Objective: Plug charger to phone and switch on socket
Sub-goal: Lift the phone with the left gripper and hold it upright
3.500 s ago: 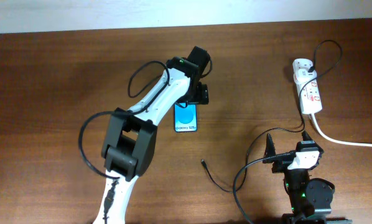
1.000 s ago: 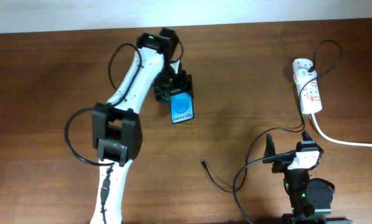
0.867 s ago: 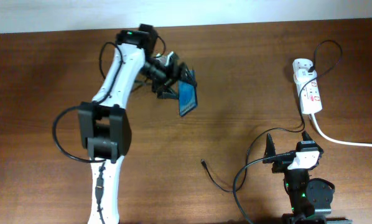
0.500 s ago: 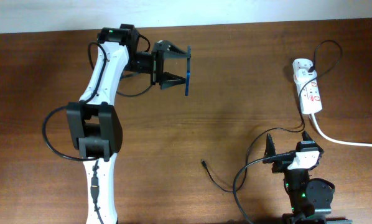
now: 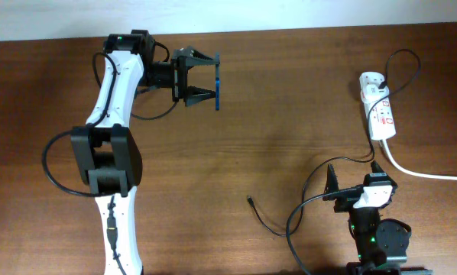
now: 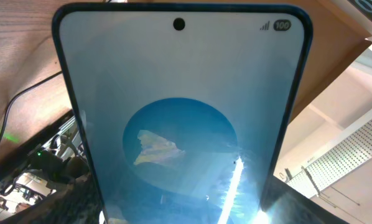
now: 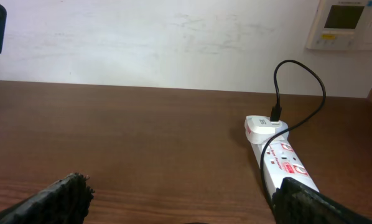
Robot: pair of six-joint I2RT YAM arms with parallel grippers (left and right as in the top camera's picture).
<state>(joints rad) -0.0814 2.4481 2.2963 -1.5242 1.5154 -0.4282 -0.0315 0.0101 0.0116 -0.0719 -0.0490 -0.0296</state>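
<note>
The left hand (image 5: 209,76) is clamped on the phone (image 5: 217,81) and holds it off the surface (image 5: 290,114) toward the far side. The phone is edge-on to the overhead camera, and its blue screen fills the left wrist view. The right hand (image 5: 354,176) sits at the near right, fingers spread wide with nothing between them; the charger (image 5: 253,206) lies with its tip on the wood to that hand's left, well apart from the phone, and the socket (image 5: 381,114) lies farther back on the right.
</note>
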